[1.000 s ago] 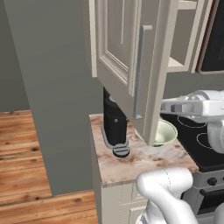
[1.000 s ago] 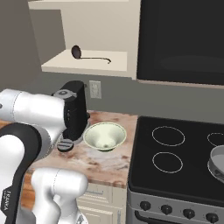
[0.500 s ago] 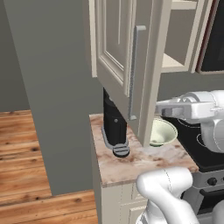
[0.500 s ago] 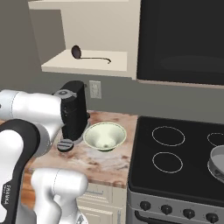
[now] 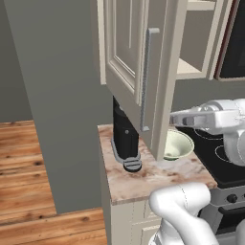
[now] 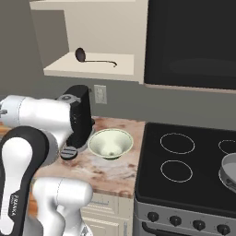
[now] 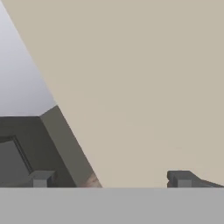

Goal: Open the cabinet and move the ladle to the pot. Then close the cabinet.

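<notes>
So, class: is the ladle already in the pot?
No, the ladle lies on the open cabinet shelf.

I saw the cabinet (image 6: 92, 41) on the wall left of the microwave (image 6: 191, 44), its door (image 5: 136, 72) swung out over the counter (image 5: 153, 172). The ladle (image 6: 94, 57) lay on the shelf inside. Below, on the counter, the coffee machine (image 6: 80, 120) stood left of the bowl (image 6: 110, 144). The stove (image 6: 184, 170) was right of the counter, with the pot (image 6: 229, 170) at its right edge.
</notes>
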Robot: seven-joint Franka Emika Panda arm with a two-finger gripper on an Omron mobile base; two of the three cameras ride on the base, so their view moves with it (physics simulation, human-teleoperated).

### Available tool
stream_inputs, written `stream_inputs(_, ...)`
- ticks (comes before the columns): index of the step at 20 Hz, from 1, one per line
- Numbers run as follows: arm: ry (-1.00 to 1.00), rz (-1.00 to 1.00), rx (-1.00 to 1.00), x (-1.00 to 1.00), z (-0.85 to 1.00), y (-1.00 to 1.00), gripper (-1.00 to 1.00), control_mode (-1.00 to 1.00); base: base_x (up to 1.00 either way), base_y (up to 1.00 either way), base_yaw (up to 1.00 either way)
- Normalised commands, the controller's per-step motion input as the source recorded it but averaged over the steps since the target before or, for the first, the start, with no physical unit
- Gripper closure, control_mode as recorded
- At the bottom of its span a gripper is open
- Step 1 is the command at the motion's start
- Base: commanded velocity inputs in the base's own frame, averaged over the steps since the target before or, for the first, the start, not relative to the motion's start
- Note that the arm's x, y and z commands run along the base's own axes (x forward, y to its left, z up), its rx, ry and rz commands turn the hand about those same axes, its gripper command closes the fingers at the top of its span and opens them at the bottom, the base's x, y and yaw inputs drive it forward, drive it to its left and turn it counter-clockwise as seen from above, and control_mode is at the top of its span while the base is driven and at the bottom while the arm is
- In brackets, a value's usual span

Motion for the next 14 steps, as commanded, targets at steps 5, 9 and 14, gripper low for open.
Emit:
stream_inputs(5,0.01,0.00,0.00,-0.05,0.00,-0.72,-1.00,-1.00,0.00,0.00,0.00)
stream_inputs(9,0.04,-0.02,0.00,0.01,0.00,-0.56,-1.00,-1.00,0.00,0.00,0.00)
stream_inputs(14,0.06,-0.10,-0.06,0.36,0.00,-0.35,-1.00,-1.00,0.00,0.00,0.00)
